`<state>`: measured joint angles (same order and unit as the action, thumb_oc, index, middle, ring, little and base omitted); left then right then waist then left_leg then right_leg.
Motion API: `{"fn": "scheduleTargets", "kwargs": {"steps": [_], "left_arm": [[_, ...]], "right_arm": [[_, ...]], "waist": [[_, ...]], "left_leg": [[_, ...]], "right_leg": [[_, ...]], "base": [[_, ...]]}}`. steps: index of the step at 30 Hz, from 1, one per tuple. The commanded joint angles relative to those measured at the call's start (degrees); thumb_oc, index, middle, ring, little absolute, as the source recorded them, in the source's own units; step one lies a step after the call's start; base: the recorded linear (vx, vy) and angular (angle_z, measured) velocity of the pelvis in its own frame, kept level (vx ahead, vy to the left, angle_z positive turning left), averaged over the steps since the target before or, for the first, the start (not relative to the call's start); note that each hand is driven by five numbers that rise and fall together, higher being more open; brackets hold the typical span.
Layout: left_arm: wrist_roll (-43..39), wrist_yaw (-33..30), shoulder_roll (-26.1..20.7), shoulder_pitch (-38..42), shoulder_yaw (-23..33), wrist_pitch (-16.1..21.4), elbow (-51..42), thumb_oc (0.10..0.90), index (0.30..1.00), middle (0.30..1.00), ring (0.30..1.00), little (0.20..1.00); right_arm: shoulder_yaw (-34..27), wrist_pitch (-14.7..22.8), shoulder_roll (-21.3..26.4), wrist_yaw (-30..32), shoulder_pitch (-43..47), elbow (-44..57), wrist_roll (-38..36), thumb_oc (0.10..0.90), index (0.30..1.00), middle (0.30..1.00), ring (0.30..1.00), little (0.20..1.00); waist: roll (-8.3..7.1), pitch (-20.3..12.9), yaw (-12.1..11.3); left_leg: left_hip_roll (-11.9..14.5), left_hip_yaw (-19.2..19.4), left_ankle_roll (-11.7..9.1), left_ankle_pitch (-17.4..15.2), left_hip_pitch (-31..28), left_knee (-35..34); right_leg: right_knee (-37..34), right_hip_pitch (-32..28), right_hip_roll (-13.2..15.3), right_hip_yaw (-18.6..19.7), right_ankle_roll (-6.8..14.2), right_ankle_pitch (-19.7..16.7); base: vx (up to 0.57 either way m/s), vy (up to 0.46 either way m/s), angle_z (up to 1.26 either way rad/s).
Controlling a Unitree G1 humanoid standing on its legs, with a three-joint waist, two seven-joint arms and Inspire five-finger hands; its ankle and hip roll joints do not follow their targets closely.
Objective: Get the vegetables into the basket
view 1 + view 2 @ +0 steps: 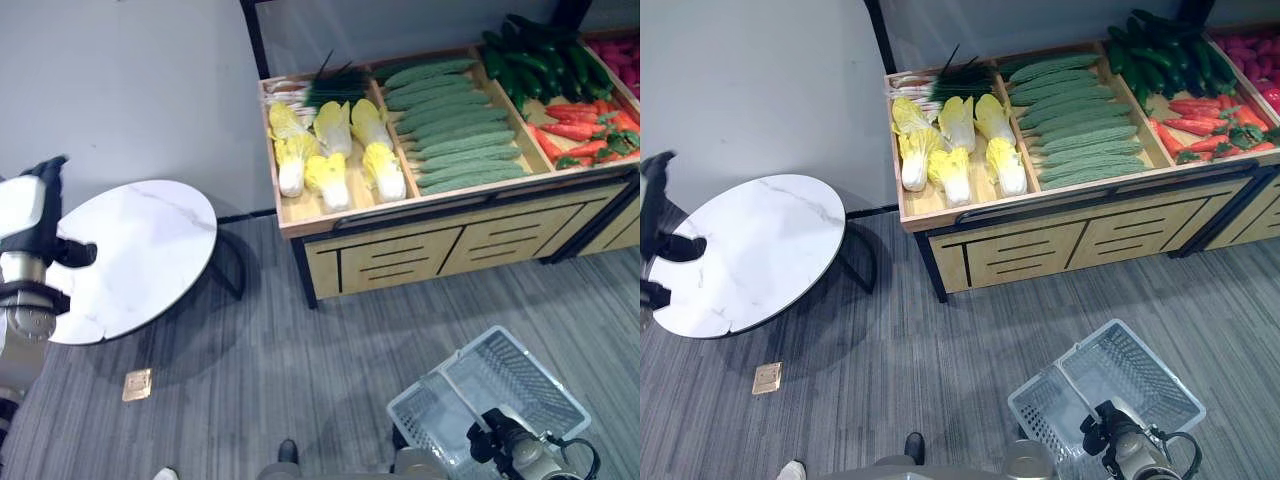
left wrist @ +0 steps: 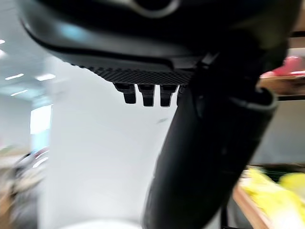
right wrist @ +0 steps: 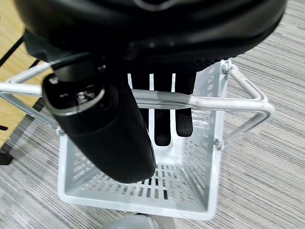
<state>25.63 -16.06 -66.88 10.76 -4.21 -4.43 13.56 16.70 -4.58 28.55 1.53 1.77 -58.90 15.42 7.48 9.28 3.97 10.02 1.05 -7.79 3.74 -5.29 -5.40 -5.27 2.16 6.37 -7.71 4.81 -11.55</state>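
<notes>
The vegetables lie in a wooden display stand (image 1: 330, 225) at the back: pale cabbages (image 1: 330, 155), ridged green gourds (image 1: 455, 130), dark cucumbers (image 1: 540, 55), carrots (image 1: 585, 125) and green onions (image 1: 320, 88). A white plastic basket (image 1: 520, 385) with nothing in it hangs low at the front right, above the carpet. My right hand (image 3: 183, 121) holds it by the handle (image 3: 224, 102), which runs between the fingers and the thumb. My left hand (image 1: 45, 215) hovers at the far left over a round table, open and holding nothing.
A round white marble table (image 1: 140, 250) on dark legs stands at the left, by the wall. A small tan square (image 1: 137, 384) lies on the grey carpet in front of it. Open carpet separates the basket from the stand.
</notes>
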Motion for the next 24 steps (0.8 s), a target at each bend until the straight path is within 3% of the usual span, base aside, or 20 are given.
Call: {"fn": "scheduleTargets", "kwargs": {"steps": [1,2,4,9,16,24], "left_arm": [[10.76,-2.05,-6.79,14.07,-6.82,-0.27,3.26,0.900,1.000,1.000,1.000,1.000],[10.74,-2.15,-6.74,15.65,-8.37,-0.26,3.81,0.900,1.000,1.000,1.000,1.000],[17.41,-1.40,-8.31,28.54,-23.53,-1.19,12.60,0.900,1.000,1.000,1.000,1.000],[20.49,-0.70,-5.57,42.07,-37.58,-2.59,22.31,0.900,1.000,1.000,1.000,1.000],[21.89,0.42,-1.05,52.60,-46.32,-4.62,35.05,0.900,1.000,1.000,1.000,1.000],[20.88,0.37,0.55,57.64,-48.85,-6.13,44.96,0.900,1.000,1.000,1.000,1.000]], "right_arm": [[4.67,3.08,-0.27,-0.53,0.12,2.33,2.87,0.400,0.300,0.300,0.300,0.300],[4.33,3.10,-0.46,-0.50,-0.03,2.30,2.85,0.400,0.300,0.300,0.300,0.300],[6.13,4.09,0.23,0.31,0.89,1.36,3.27,0.400,0.300,0.300,0.300,0.300],[6.62,4.54,-0.18,1.06,1.53,0.02,3.27,0.400,0.300,0.300,0.300,0.300],[8.01,4.30,-0.33,1.72,3.96,-2.07,2.22,0.400,0.300,0.300,0.300,0.300],[9.71,4.46,-0.01,2.32,7.16,-2.56,0.67,0.400,0.300,0.300,0.300,0.300]], "waist": [[-0.26,-0.88,3.01],[-0.38,-1.03,2.62],[1.37,-1.39,5.18],[2.33,-1.69,6.28],[3.85,-0.29,8.07],[4.83,1.39,9.27]], "left_leg": [[-1.14,1.50,-1.70,-2.41,-0.22,0.83],[-1.15,1.49,-1.69,-2.40,-0.08,0.84],[-1.72,2.84,-1.81,-1.96,1.54,0.40],[-1.73,4.01,-2.08,-1.50,3.52,0.40],[-1.18,5.32,-2.80,0.00,6.77,0.40],[-0.50,7.10,-3.80,1.42,10.33,0.40]], "right_leg": [[2.84,1.87,3.50,2.03,6.42,4.78],[2.82,1.99,3.51,2.02,6.42,4.76],[2.19,5.01,3.86,3.82,6.99,3.26],[2.13,8.20,3.79,5.33,7.19,2.56],[2.76,12.69,3.28,6.69,6.98,2.17],[2.02,16.91,2.11,8.32,6.85,1.00]], "base": [[0.02,0.069,-0.32],[0.01,0.088,-0.27],[0.00,0.081,-0.34],[0.02,0.020,-0.26],[0.01,-0.010,-0.16],[0.01,-0.017,-0.09]]}}
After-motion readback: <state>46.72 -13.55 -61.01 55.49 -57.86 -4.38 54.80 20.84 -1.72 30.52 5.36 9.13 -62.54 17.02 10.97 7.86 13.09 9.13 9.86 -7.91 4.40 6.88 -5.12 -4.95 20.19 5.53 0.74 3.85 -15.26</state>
